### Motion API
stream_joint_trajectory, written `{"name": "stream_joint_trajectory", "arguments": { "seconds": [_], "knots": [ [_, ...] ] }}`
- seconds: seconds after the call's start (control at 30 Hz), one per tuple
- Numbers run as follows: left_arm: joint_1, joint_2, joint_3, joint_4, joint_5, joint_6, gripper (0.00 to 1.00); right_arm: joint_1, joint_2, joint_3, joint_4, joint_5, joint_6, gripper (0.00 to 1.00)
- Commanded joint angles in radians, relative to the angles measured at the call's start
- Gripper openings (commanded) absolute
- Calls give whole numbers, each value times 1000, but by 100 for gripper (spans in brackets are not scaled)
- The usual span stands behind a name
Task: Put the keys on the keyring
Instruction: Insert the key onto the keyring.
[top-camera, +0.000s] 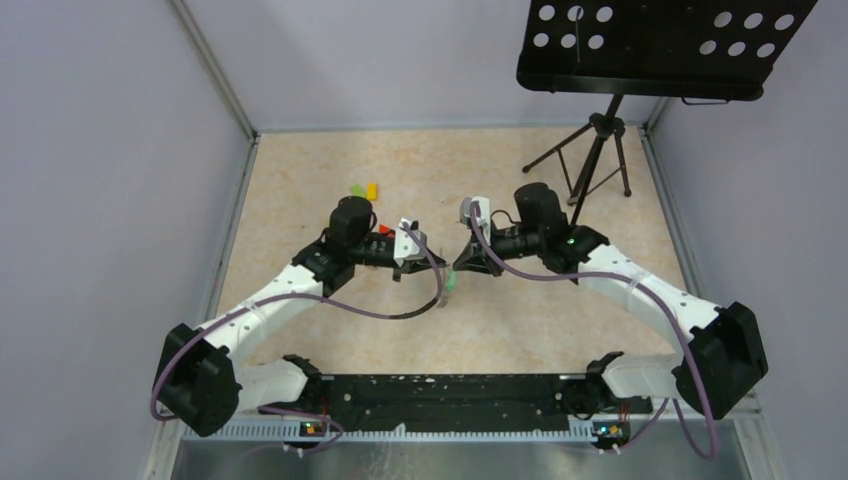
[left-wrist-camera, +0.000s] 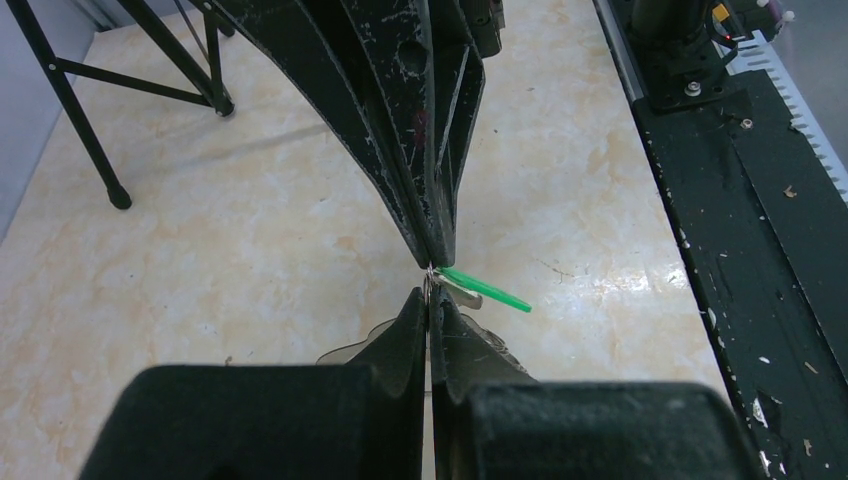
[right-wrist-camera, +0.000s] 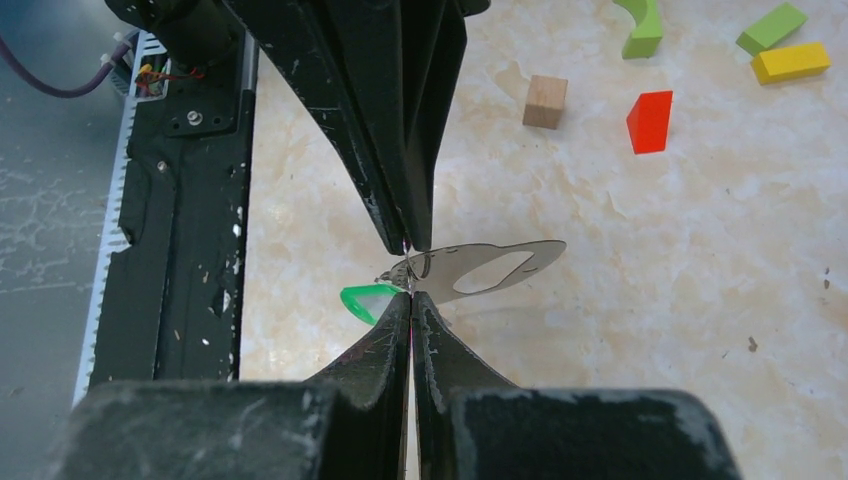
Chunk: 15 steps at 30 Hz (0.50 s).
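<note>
- The left gripper (left-wrist-camera: 430, 300) and the right gripper (right-wrist-camera: 412, 295) are both clenched and are brought tip against tip, raised above the table (right-wrist-camera: 650, 300).
- The keyring (right-wrist-camera: 546, 254) and a green-tagged key (right-wrist-camera: 365, 300) are pinched at this one point. The loop stands out to one side and the tag to the other. Which fingers hold which piece cannot be told.
- Only very little metal seems to be gripped. If one arm is moved slightly out of line, the keyring may be twisted loose and dropped.
- If one gripper is released before the key is truly threaded, the key may fall on the table.
- The thin loop could be bent if the tips are pushed together too hard.
- The joint is hidden by the fingers, so success could be wrongly assumed.
</note>
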Motion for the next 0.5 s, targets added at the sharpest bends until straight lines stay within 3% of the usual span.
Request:
{"name": "stream_joint_trajectory", "arguments": {
  "seconds": [0.0, 0.47],
  "knots": [
    [-7, -24, 0, 50, -3, -7, 0, -10, 21, 22, 41, 24, 17, 0],
    [-17, -20, 4, 40, -9, -1, 0, -10, 29, 32, 43, 41, 30, 0]
  ]
}}
